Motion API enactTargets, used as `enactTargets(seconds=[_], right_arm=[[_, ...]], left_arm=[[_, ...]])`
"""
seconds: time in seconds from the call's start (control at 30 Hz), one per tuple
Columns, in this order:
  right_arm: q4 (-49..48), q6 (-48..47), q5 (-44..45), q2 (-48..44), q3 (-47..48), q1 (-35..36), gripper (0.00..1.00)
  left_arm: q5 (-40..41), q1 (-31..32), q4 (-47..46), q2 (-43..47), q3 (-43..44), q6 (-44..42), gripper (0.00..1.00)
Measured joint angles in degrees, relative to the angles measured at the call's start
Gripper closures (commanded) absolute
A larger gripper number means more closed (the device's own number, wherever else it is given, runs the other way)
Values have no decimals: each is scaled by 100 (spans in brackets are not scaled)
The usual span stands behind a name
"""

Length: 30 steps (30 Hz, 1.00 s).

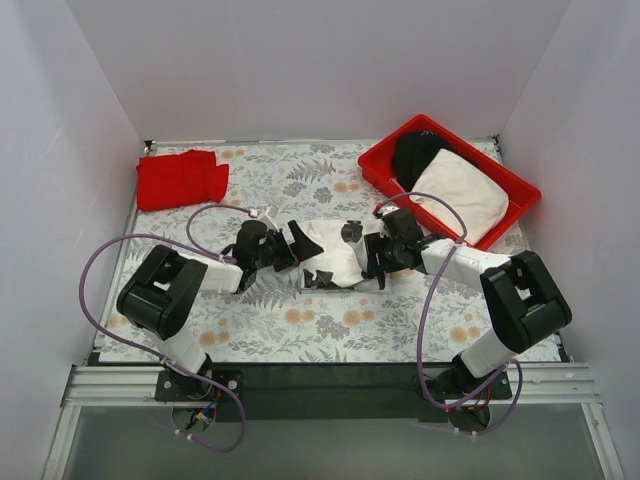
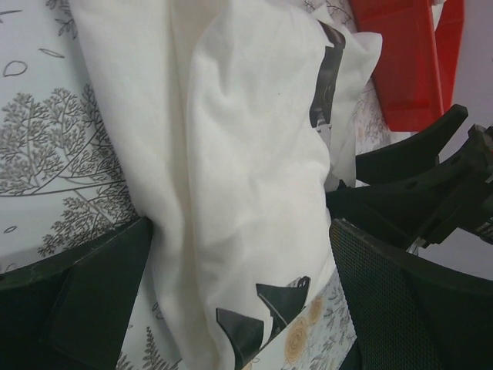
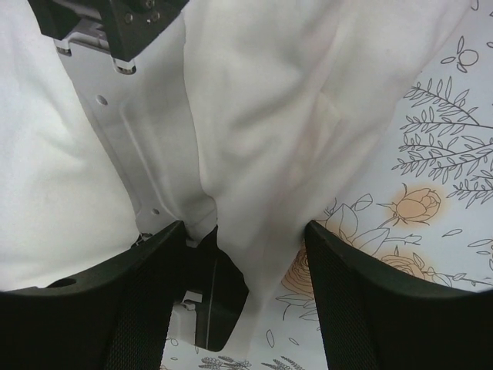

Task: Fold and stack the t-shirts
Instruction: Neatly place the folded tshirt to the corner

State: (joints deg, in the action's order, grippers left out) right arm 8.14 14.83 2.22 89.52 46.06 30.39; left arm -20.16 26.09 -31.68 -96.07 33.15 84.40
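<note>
White t-shirt (image 1: 335,258) is the job in hand. Top view: it's bunched into a short thick bundle at the centre of the tabletop (image 1: 300,330), black print showing at both ends. Left claw (image 1: 298,248) is at its left edge and right claw (image 1: 368,255) at its right edge, both low on the cloth. Red t-shirt (image 1: 180,180) lies folded flat in the far-left corner, well apart. Red tray (image 1: 392,140) at far right holds a black garment (image 1: 415,155) and an off-white garment (image 1: 462,195), neither out on the tabletop yet.

Left wrist view: the claw is wide, with its fingers straddling the white shirt. Cloth touches one finger and there's a gap to the other, so nothing is pinched. The right arm's black fingers and a corner of the tray show just beyond.

Right wrist view: this claw is also spread fairly wide. A raised crease of the shirt sits between the fingers, held by them as far as I can tell. Some of the shirt's black and grey print shows at top left.

My read: mid-fold on the white shirt, not square yet, stacking not started. The next move probably needs the left claw to close on the matching edge too and lay the fold over evenly. Thick soft layers may slip or drag the whole bundle.

Surface: flat, light, floral-print cover. Room: plain white walls (image 1: 330,70) on three sides, black rail (image 1: 330,385) along the near edge.
</note>
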Motion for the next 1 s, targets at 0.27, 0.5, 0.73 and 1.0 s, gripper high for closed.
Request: enactTargets(seconds=[0.27, 0.5, 0.73, 1.0], right_arm=[[-155, -2, 15, 55, 0, 118, 43], [-286, -2, 26, 162, 59, 236, 43], [-380, 0, 44, 201, 74, 299, 43], [-393, 2, 39, 188, 61, 313, 43]], left_arm=[[96, 494, -439, -507, 348, 144, 7], [216, 944, -566, -890, 732, 227, 13], [481, 1021, -341, -981, 876, 232, 34], [1169, 1071, 409, -868, 949, -63, 99]])
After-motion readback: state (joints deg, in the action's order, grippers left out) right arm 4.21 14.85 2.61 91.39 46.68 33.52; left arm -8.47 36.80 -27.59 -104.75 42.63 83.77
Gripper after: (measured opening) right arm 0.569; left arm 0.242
